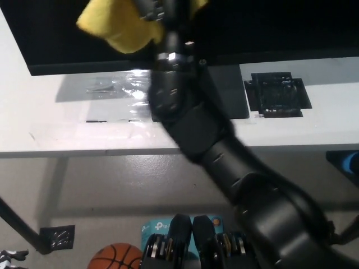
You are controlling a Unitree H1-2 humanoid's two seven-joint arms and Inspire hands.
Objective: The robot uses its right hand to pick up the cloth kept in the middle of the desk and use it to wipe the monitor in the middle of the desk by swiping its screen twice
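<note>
A yellow cloth (120, 28) is pressed against the dark monitor screen (269, 25) near the top of the head view, left of centre. My black right hand (160, 11) is shut on the cloth, mostly cut off by the top edge. The black right arm (224, 162) rises from the bottom right across the monitor stand. The monitor's lower bezel (84, 67) runs along the white desk (84, 134). My white left hand is just visible at the bottom left corner.
A black flat piece (277, 92) lies on the desk at the right. Clear plastic wrap (120, 89) lies on the desk left of the stand. Below the desk edge are a basketball (115, 258), a teal box (154, 230) and a black table leg (22, 232).
</note>
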